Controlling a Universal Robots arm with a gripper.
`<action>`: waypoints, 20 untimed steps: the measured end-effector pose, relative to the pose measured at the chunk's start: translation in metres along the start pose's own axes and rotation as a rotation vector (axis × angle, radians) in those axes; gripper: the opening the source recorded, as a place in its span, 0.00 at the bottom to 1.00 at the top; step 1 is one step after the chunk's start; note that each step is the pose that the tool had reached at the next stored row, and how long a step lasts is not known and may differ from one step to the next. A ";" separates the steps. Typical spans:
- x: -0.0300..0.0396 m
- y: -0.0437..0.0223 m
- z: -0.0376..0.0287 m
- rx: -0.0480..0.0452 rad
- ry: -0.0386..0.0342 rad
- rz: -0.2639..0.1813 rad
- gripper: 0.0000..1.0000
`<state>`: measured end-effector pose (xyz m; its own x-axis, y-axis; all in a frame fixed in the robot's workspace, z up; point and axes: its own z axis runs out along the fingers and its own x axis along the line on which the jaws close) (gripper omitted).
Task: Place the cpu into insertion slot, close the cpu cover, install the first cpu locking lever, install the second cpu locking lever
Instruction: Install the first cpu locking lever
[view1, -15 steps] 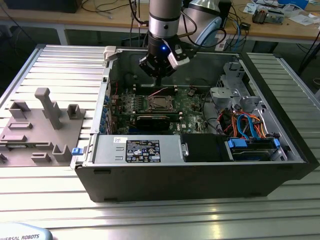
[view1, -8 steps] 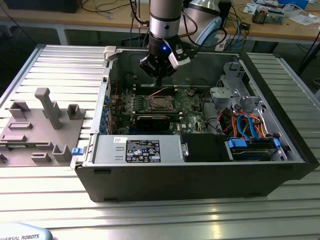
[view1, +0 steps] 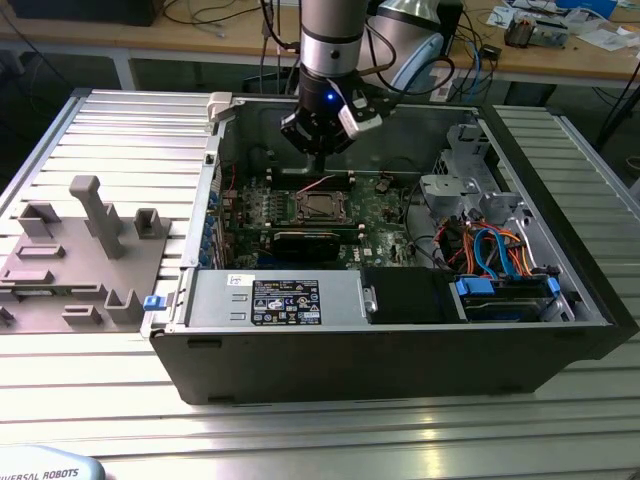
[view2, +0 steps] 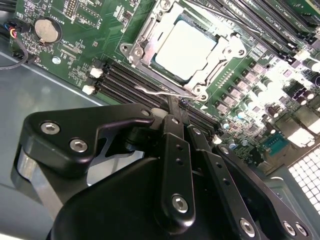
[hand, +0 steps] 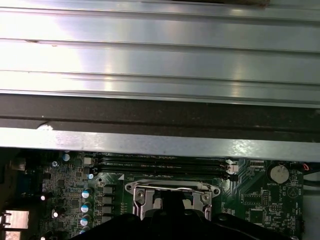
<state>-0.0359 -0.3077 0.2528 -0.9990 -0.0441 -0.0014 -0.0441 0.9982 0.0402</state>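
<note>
The cpu (view2: 186, 49), a dull silver square, lies flat in the insertion slot (view2: 131, 50) on the green board. The cpu cover (view2: 227, 47), a silver frame, lies down over the chip's edges. A thin wire locking lever (view2: 152, 91) runs along the socket's side nearest my fingers. My gripper (view2: 178, 104) is shut, its black fingertips together and right at that lever with nothing held between them. In the exterior view the gripper (view1: 318, 158) hangs inside the open computer case just behind the socket (view1: 318, 206). The first wrist view shows the socket (hand: 172, 190) partly hidden by my fingers.
Long black memory slots (view2: 125, 80) lie between my fingers and the socket. A coin battery (view2: 46, 30) sits off to one side. The case holds a drive cage with blue and orange cables (view1: 500, 270) and a power supply (view1: 275, 300). A grey fixture plate (view1: 80, 250) lies at the exterior view's left.
</note>
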 end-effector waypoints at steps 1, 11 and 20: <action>-0.0003 0.0000 0.0000 0.0001 0.0000 0.000 0.11; -0.0023 -0.0001 0.0004 0.0000 0.0000 0.000 0.11; -0.0043 -0.0002 0.0009 0.0000 0.0000 0.000 0.11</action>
<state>-0.0316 -0.3076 0.2520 -0.9990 -0.0441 -0.0014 -0.0441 0.9982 0.0401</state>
